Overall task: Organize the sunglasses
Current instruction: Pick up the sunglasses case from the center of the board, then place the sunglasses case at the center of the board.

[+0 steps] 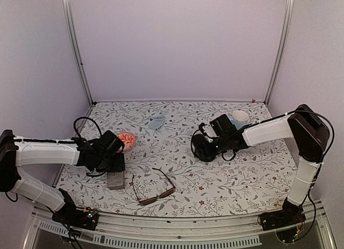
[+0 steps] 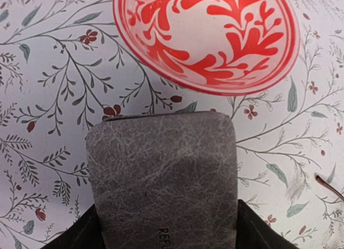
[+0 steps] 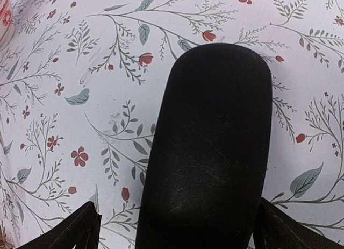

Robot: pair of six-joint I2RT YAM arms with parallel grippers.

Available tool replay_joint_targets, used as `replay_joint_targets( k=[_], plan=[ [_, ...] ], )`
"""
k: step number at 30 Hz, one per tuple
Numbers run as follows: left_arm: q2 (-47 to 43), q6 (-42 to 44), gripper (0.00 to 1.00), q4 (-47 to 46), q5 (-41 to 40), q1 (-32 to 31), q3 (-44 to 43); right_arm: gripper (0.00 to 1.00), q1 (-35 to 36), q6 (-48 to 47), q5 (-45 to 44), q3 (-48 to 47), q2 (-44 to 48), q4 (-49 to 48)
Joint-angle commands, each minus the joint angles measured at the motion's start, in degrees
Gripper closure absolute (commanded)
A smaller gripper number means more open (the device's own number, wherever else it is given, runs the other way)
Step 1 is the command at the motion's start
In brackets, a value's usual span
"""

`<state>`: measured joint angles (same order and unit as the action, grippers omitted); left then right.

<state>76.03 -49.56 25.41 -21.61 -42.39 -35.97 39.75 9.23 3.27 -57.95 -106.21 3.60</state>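
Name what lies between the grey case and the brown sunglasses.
Only bare floral cloth separates the grey case from the brown sunglasses; the top view shows it best.

Lab booth, white walls [image 1: 177, 44], floral tablecloth [image 1: 215, 179]

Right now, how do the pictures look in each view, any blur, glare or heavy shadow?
Top view: soft even light, no glare, the glasses sharp, corner posts splaying outward. Left wrist: grey case in focus, its grain clear, a dim patch across its middle; bowl crisp. Right wrist: black case sharp with a faint sheen, cloth print clear.
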Motion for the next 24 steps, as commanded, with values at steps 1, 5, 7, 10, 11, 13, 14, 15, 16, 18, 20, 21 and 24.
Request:
replay_joint_targets(
  k=[1, 5, 7, 10, 11, 13, 14, 15, 16, 18, 20, 21, 24],
  plan=[
    [-3.44, 4.22, 0.63, 3.19, -0.63, -0.48, -3.42, 0.01, 0.34, -0.08, 0.77, -1.69, 3.17, 2.99],
    [-7.31, 7.41, 0.7, 3.94, 2.09, -0.45, -5.89, 0.01, 0.38, 0.08, 0.43, -1.96, 4.99, 4.54],
    [-8.93, 9.5, 0.72, 3.67, 4.49, -0.56, -7.75, 0.01, 0.37, 0.1, 0.34, -2.22, 6.27, 5.34],
    [-9.44, 12.07, 0.74, 3.47, 6.55, -0.58, -12.18, 0.01, 0.4, 0.08, 0.25, -2.38, 8.62, 6.01],
    [-8.99, 12.87, 0.74, 2.96, 7.1, -0.65, -13.58, 0.01, 0.43, 0.08, 0.15, -2.42, 9.52, 6.03],
    [-7.12, 14.73, 0.75, 0.54, 8.11, -0.74, -15.94, 0.01, 0.41, 0.08, 0.16, -2.48, 11.2, 5.99],
    [-5.02, 15.96, 0.75, -0.88, 8.48, -0.76, -17.16, 0.01, 0.36, 0.15, 0.16, -2.53, 11.81, 5.99],
    [-2.98, 16.84, 0.75, -2.88, 8.92, -0.79, -18.4, 0.01, 0.36, 0.1, 0.16, -2.74, 12.28, 6.09],
    [-0.68, 17.81, 0.75, -4.52, 9.5, -0.77, -19.88, 0.01, 0.37, 0.2, 0.09, -2.99, 12.52, 6.48],
    [4.55, 19.43, 0.75, -7.32, 10.18, -0.84, -23.09, 0.01, 0.38, 0.62, 0.2, -3.25, 13.1, 7.15],
    [10.46, 20.77, 0.75, -9.89, 11.97, -0.91, -26.86, 0.01, 0.35, 1.43, 1.12, -2.83, 13.81, 7.17],
    [13.51, 21.35, 0.75, -11.32, 13.17, -1.06, -28.77, 0.01, 0.34, 1.9, 1.4, -2.46, 14.17, 7.08],
    [22.91, 22.56, 0.75, -14.06, 16.58, -1.4, -35.15, 0.01, 0.38, 3.24, 1.84, -0.97, 14.92, 6.37]
  ],
)
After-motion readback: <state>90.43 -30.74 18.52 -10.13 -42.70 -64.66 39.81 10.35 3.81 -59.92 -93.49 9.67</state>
